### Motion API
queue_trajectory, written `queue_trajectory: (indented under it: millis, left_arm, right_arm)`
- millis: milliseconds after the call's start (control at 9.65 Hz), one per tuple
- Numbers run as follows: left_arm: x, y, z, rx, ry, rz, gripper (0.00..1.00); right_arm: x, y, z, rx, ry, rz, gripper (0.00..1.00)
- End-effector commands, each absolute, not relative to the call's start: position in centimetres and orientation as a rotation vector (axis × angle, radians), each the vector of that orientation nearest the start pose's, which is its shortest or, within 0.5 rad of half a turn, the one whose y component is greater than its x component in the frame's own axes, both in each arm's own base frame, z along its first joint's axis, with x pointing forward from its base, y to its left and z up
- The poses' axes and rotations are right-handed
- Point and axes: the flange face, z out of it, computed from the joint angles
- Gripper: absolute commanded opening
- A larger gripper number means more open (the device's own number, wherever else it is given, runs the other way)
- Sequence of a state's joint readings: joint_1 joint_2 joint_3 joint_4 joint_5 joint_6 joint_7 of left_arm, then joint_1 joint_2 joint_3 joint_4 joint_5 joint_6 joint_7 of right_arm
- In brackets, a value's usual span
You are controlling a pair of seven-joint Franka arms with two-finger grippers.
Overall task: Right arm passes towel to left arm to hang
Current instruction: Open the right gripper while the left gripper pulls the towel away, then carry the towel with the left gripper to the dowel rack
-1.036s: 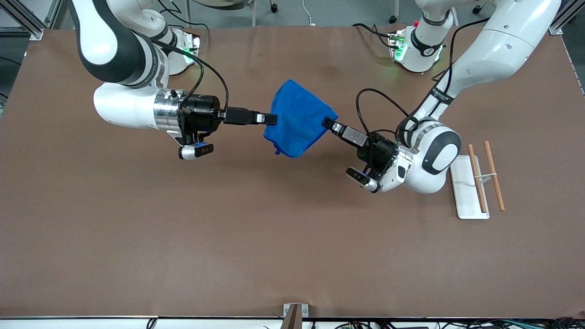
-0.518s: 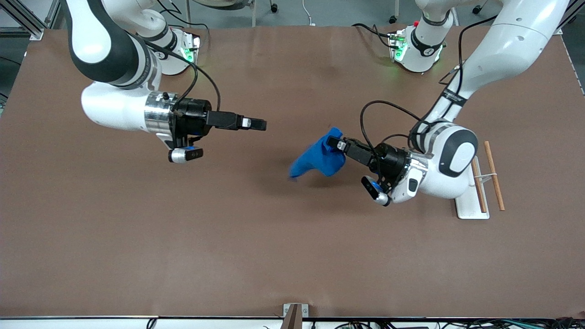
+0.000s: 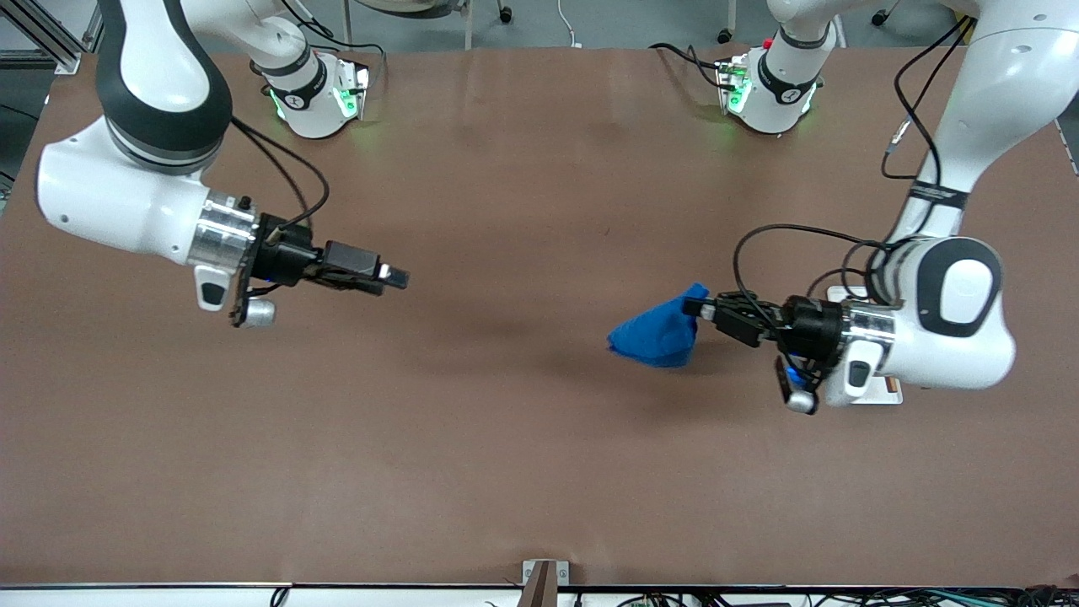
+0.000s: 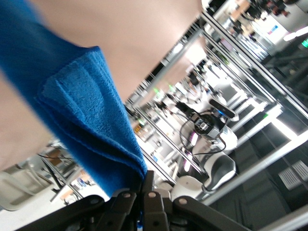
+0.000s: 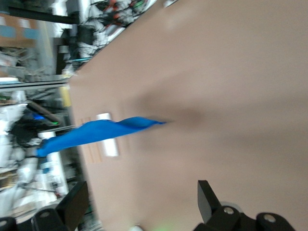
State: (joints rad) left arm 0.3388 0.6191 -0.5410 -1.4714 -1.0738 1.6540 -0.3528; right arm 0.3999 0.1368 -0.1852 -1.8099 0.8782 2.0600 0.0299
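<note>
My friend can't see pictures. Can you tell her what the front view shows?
The left gripper holds a bunched blue towel above a brown table, toward the left arm's end. The right gripper hangs empty over the right arm's end, fingers open.

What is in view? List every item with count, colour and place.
towel: one, blue, hanging from the left claw above the table, toward the left arm's end.
rack: one, white base, mostly hidden under the left arm.
table: one, brown.
left arm: one, white, base with red knob.
right arm: one, white, drawing back toward its own end.
left claw: one, black, shut on the towel.
right claw: one, black, open, over bare table toward the right arm's end.
</note>
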Motion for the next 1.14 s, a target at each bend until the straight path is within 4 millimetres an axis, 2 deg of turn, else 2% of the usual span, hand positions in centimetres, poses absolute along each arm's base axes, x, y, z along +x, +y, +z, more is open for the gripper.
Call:
queue_trajectory:
  millis: [0,104,207,311,518,725,933,1036]
  left_arm:
    - [67.9,-12.7,40.6,1.889,0.540,-0.712,0.00]
    - [68.6,-10.6,41.2,1.942,0.580,-0.672,0.00]
    - [68.9,-9.1,40.9,1.967,0.619,-0.655,0.00]
    - [69.2,-6.5,40.7,1.982,0.667,-0.625,0.00]
    - [69.0,-4.3,41.4,2.148,0.685,-0.543,0.00]
    - [69.2,-1.5,41.6,2.277,0.686,-0.473,0.00]
    - [69.7,-1.3,42.7,2.410,0.605,-0.391,0.00]
    - [69.8,-1.2,43.4,2.456,0.526,-0.344,0.00]
  right_arm:
    - [59.8,11.9,49.8,-2.539,0.222,-0.095,1.00]
    - [60.2,7.8,49.6,-2.582,0.271,-0.105,1.00]
    - [60.0,4.7,49.5,-2.649,0.279,-0.069,1.00]
    - [59.9,2.0,49.8,-2.783,0.255,-0.088,1.00]
    - [59.0,-2.2,51.7,-2.973,0.227,-0.121,1.00]
    - [58.4,-5.1,54.8,-3.086,0.227,-0.073,1.00]
    - [56.7,-7.3,58.0,-3.100,0.257,-0.020,1.00]
    - [55.6,-7.4,59.0,-3.095,0.257,-0.011,1.00]
